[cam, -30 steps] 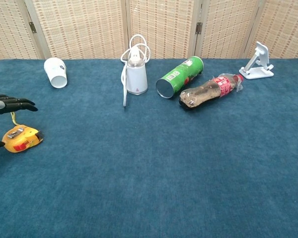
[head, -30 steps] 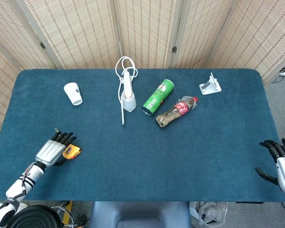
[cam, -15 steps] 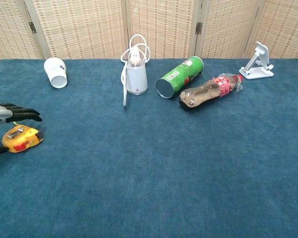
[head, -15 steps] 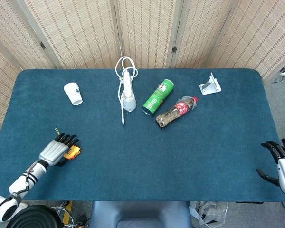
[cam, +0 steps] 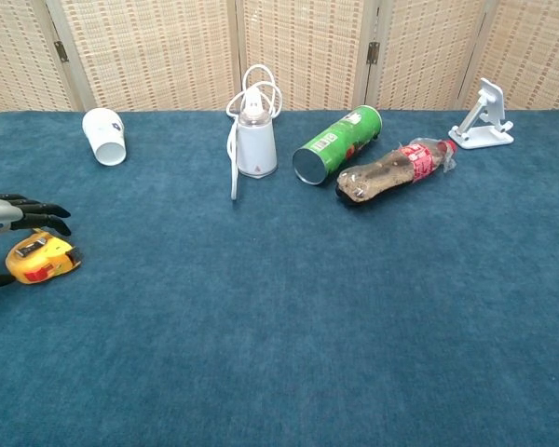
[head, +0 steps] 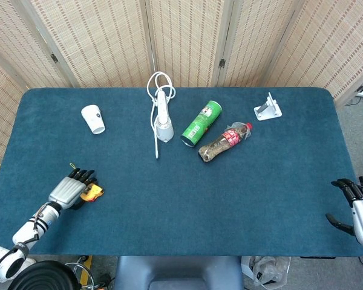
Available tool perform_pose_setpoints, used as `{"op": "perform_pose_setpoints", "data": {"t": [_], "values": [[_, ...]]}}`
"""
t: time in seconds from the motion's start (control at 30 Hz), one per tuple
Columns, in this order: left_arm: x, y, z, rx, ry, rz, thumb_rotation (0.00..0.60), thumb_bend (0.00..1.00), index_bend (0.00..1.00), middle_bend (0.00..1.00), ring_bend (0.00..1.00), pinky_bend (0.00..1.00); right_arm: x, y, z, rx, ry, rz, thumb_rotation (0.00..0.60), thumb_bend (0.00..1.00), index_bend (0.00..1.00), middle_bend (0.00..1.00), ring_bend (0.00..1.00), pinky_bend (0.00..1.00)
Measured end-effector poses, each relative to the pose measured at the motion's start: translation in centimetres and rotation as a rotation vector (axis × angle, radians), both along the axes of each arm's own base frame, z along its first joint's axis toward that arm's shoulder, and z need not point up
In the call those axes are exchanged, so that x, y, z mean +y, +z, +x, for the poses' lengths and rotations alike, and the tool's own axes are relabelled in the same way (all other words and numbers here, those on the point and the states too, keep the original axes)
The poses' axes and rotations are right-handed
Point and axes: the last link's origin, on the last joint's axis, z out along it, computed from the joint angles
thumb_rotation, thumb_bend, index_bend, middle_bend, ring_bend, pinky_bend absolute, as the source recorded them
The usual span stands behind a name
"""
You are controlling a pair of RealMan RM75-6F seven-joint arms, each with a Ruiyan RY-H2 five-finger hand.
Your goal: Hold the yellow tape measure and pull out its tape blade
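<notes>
No lettering is showing clearly enough to read: print on the green cylindrical can (cam: 336, 143) and the red-labelled plastic bottle (cam: 393, 169) is blurring out.

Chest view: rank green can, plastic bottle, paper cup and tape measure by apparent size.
1. Plastic bottle and green can: look alike, too close to rank.
2. Tape measure and paper cup: similar; the tape measure is nearer the camera, so unsure.

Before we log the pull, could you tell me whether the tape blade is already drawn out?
No, the tape measure lies whole on the table, no blade showing.
</notes>
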Motion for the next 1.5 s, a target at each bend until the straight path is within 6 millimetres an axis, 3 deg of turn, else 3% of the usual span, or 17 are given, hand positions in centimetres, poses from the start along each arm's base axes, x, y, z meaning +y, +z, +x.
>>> {"op": "perform_pose_setpoints", "data": {"t": [0.57, 0.73, 0.97, 1.2, 1.5], "values": [[0.2, -0.2, -0.3, 0.006, 0.001, 0.001, 0.600, 0.41, 0.24, 0.06, 0.07, 0.06, 0.1, 0.1, 0.0, 0.002, -0.003, -0.004, 0.600, 0.18, 0.25, 0.27, 0.31, 0.30], [0.1, -0.3, -0.2, -0.011, 0.000, 0.005, 0.600, 0.41, 0.32, 0.09, 0.09, 0.07, 0.1, 0.0, -0.1, 0.001, -0.005, -0.002, 0.600, 0.18, 0.25, 0.27, 0.31, 0.30], [0.1, -0.3, 0.0, -0.070, 0.011, 0.037, 0.600, 0.41, 0.41, 0.19, 0.18, 0.12, -0.2, -0.1, 0.2, 0.004, 0.007, 0.011, 0.600, 0.18, 0.25, 0.27, 0.31, 0.30], [-0.2, -0.3, 0.1, -0.151, 0.051, 0.052, 0.600, 0.41, 0.50, 0.36, 0.32, 0.18, -1.2, -0.7, 1.0, 0.014, 0.042, 0.061, 0.600, 0.18, 0.25, 0.27, 0.31, 0.30], [-0.4, -0.8, 0.4, -0.220, 0.093, 0.047, 0.600, 0.42, 0.56, 0.48, 0.44, 0.22, -2.0, -1.0, 1.7, 0.016, 0.058, 0.090, 0.600, 0.18, 0.25, 0.27, 0.31, 0.30]]}}
